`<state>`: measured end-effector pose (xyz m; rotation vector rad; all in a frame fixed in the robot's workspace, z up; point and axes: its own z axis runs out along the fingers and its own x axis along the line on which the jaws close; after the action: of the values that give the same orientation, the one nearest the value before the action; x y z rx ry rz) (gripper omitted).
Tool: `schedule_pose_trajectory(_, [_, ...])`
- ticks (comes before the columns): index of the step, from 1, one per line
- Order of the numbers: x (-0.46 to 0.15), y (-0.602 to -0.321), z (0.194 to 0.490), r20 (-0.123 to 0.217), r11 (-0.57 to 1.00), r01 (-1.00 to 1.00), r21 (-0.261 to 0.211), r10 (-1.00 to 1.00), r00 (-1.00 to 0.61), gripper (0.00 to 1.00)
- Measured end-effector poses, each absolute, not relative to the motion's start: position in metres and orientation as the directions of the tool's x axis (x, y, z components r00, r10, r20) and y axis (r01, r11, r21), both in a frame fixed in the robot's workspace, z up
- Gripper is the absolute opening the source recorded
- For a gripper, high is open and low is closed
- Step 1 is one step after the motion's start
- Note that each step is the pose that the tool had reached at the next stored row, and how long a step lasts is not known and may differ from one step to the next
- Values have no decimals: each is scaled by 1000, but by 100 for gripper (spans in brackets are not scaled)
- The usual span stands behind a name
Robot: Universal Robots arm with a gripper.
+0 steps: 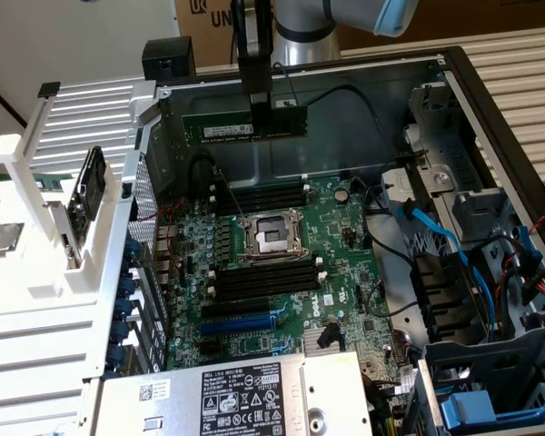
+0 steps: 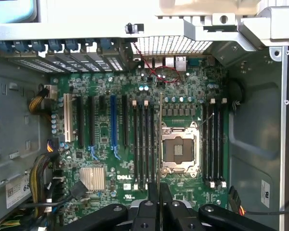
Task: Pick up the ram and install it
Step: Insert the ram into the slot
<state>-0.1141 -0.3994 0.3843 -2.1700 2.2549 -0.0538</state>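
My gripper (image 1: 258, 107) is shut on the ram (image 1: 220, 130), a long dark green stick with a white label. It hangs level in the air above the far part of the open computer case. In the wrist view the ram (image 2: 160, 139) shows edge-on as a thin line running out from between the black fingers (image 2: 153, 192). That line lies over the motherboard (image 2: 106, 139), between the CPU socket (image 2: 178, 147) and a bank of black memory slots (image 2: 143, 144). A second bank of slots (image 2: 214, 144) lies on the socket's other side. In the exterior view the slot banks (image 1: 259, 195) (image 1: 265, 277) flank the socket (image 1: 272, 236), below the ram.
The case walls (image 1: 345, 68) ring the board. Blue and black cables (image 1: 436, 236) and drive bays crowd the exterior view's right. A power supply (image 1: 236, 391) with a label sits at the near edge. A white fixture (image 1: 36, 209) holding parts stands at the exterior view's left. A blue expansion slot (image 2: 113, 125) sits among the black ones.
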Motion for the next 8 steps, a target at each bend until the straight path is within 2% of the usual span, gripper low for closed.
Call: schedule_pose_trajectory(8, [-114,-399,384,15,38,-999,-33,-999,-39,13])
